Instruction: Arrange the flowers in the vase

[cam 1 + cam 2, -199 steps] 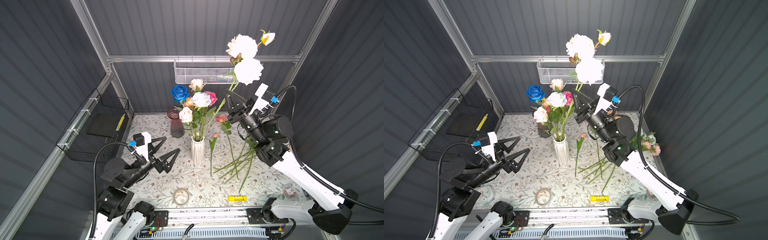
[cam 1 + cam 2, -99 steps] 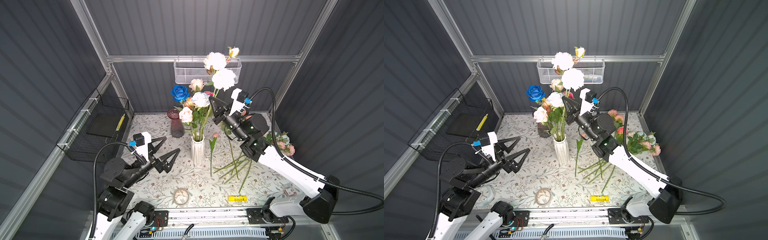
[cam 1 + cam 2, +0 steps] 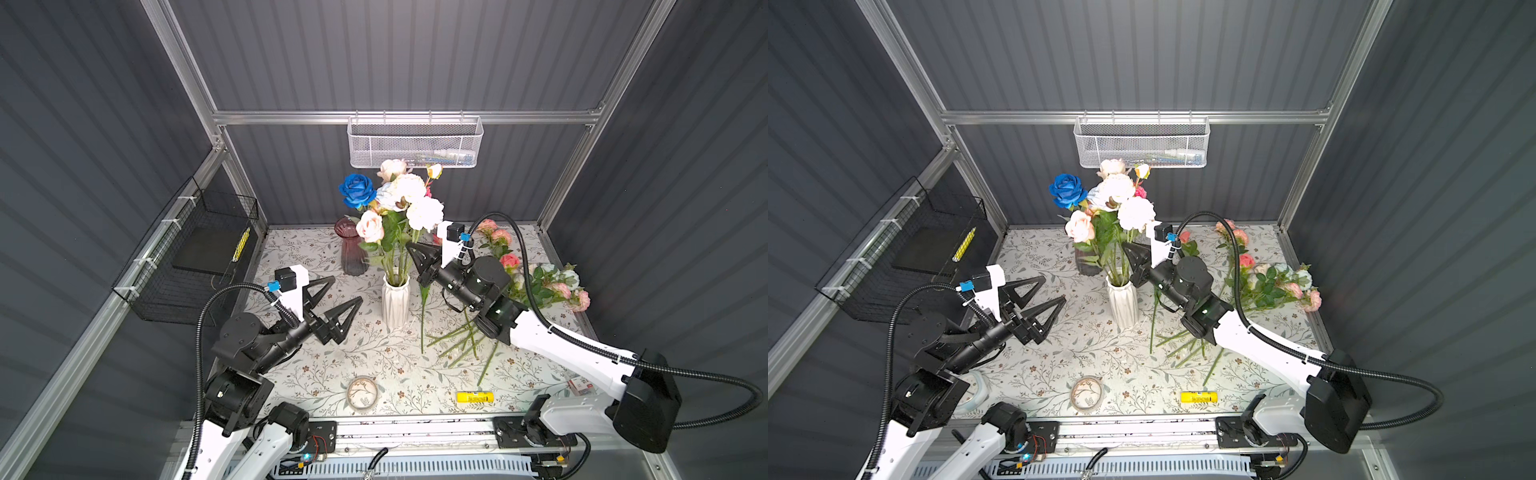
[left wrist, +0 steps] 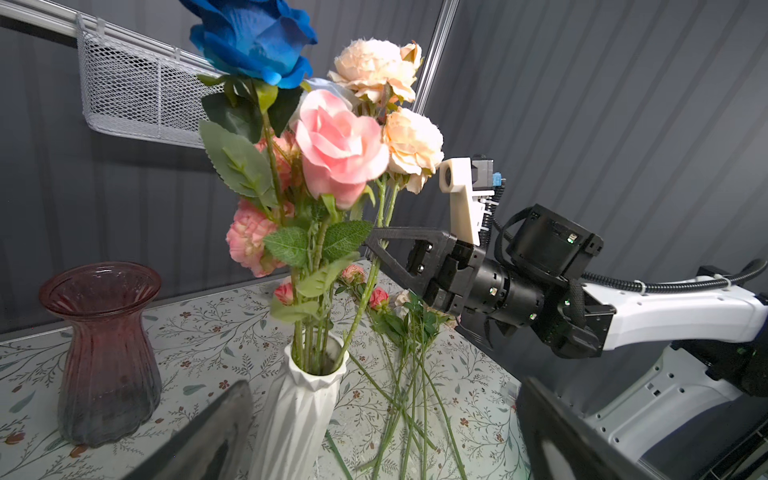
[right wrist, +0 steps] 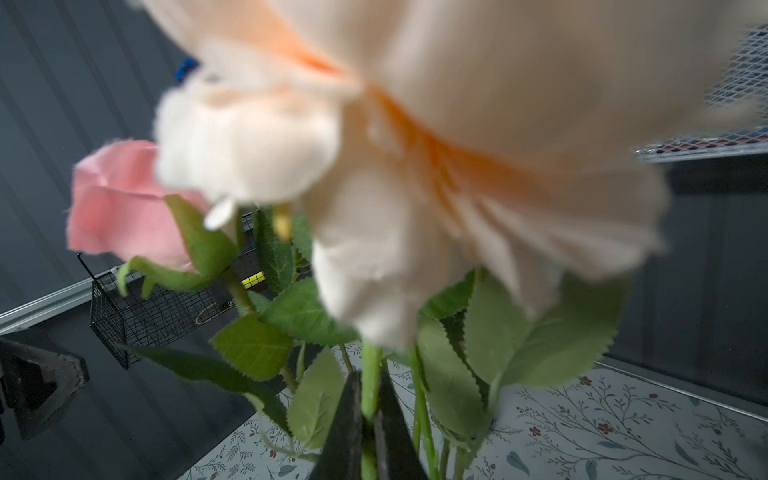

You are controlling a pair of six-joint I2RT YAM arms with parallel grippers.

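1. We saw the loose flowers (image 3: 540,286) lying flat, right of the white vase (image 3: 395,303) in both top views.
2. A bunch (image 3: 376,224) stood in that vase.
3. Our left gripper (image 3: 347,289) hung left of the vase, jaws wide and empty.
4. Our right gripper (image 4: 370,240), just above the vase's right side, pinched the cream peony (image 4: 413,143) by its stem, whose foot sat in the vase mouth.

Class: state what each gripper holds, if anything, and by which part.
The right gripper is shut on the cream peony spray, gripping its green stem below the blooms. The left gripper is open and holds nothing.
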